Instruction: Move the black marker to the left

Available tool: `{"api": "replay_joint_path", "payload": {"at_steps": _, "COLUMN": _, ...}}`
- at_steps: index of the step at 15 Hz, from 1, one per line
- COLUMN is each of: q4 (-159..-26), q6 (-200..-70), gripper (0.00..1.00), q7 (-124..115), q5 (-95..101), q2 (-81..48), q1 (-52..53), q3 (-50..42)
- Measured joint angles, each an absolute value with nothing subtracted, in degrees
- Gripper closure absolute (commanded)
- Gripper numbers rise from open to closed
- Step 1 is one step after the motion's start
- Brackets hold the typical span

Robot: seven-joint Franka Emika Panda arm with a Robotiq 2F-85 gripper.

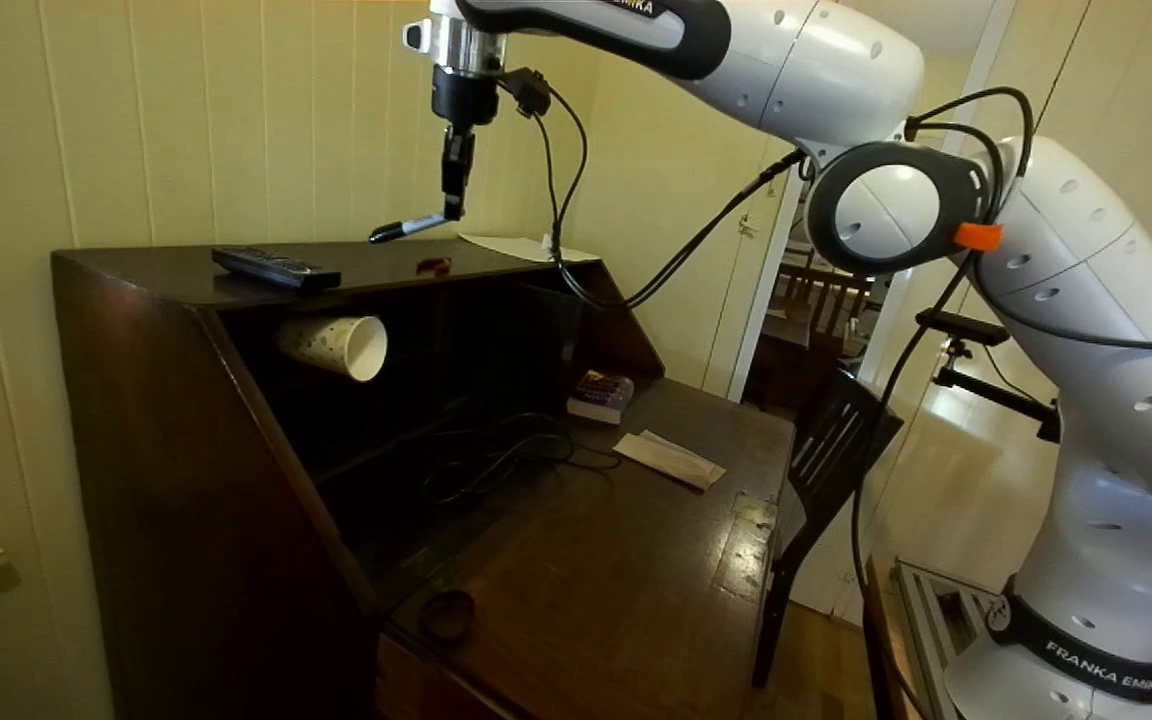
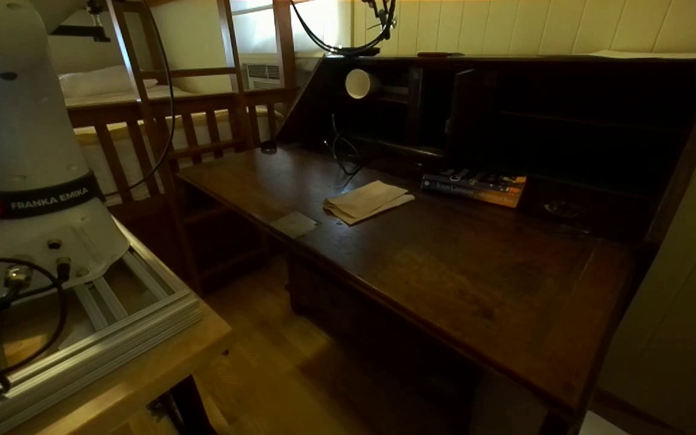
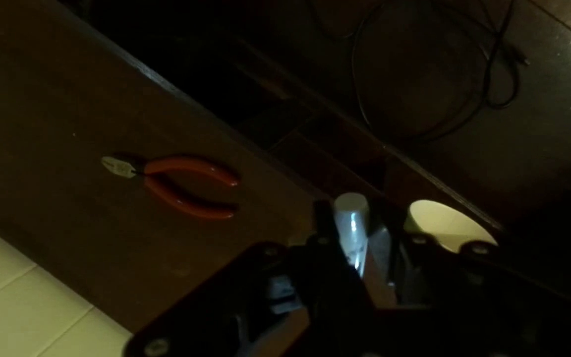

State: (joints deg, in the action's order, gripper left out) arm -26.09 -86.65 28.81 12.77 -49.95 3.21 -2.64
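Jaws of the black, narrow, two-fingered metal gripper [image 1: 453,207] pinch the black marker [image 1: 408,227], a slim, round plastic stick with a dark cap and a pale barrel, near its uncapped end, so the capped length juts out to one side and dips slightly. It hangs over the top of the dark brown wooden desk [image 1: 156,268]; the wrist view is dim, so how high above the wood is hard to say.

From here, the likeliest trouble is the off-centre hold: should the cap touch down first, the barrel could swivel between the fingers or twist out. Released too high, the round stick would probably bounce and roll off the front edge. If left means the end with the flat, oblong black plastic remote control [image 1: 274,268], carrying the marker too low could knock its cap against that.

Surfaces differ sharply. Glossy barrel plastic throws a bright streak; the wood looks smooth and faintly reflective. Curved, orange-red, smooth-coated handles mark the metal-headed pliers [image 3: 186,162], lying flat on the top. Below, the tapered, brown-speckled cream paper cup [image 1: 321,343] lies on its side inside an upper compartment.
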Motion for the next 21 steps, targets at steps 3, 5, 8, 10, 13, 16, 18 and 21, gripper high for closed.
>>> {"api": "replay_joint_path", "payload": {"at_steps": 3, "q4": -26.1, "q6": -89.5, "gripper": 0.94, "q7": 28.9, "q5": 12.3, "q2": -51.2, "q1": 3.4, "q3": -1.5}}
{"api": "replay_joint_path", "payload": {"at_steps": 5, "q4": -26.1, "q6": -91.5, "gripper": 0.94, "q7": 28.9, "q5": 12.3, "q2": -52.0, "q1": 4.0, "q3": -1.0}}
{"api": "replay_joint_path", "payload": {"at_steps": 8, "q4": -26.1, "q6": -96.9, "gripper": 0.94, "q7": 28.5, "q5": 12.3, "q2": -53.9, "q1": 5.8, "q3": -0.9}}
{"api": "replay_joint_path", "payload": {"at_steps": 10, "q4": -26.1, "q6": -99.7, "gripper": 0.94, "q7": 27.3, "q5": 12.3, "q2": -55.4, "q1": 7.1, "q3": -0.8}}
{"api": "replay_joint_path", "payload": {"at_steps": 13, "q4": -26.1, "q6": -102.2, "gripper": 0.52, "q7": 23.9, "q5": 12.0, "q2": -57.6, "q1": 8.6, "q3": -0.5}}
{"api": "replay_joint_path", "payload": {"at_steps": 16, "q4": -26.1, "q6": -103.7, "gripper": 0.38, "q7": 19.8, "q5": 12.0, "q2": -59.1, "q1": 9.1, "q3": -0.5}}
{"api": "replay_joint_path", "payload": {"at_steps": 18, "q4": -26.0, "q6": -104.0, "gripper": 0.24, "q7": 17.3, "q5": 12.0, "q2": -59.2, "q1": 8.8, "q3": -0.8}}
{"api": "replay_joint_path", "payload": {"at_steps": 21, "q4": -25.6, "q6": -104.7, "gripper": 0.04, "q7": 13.2, "q5": 11.7, "q2": -59.0, "q1": 7.1, "q3": -1.1}}
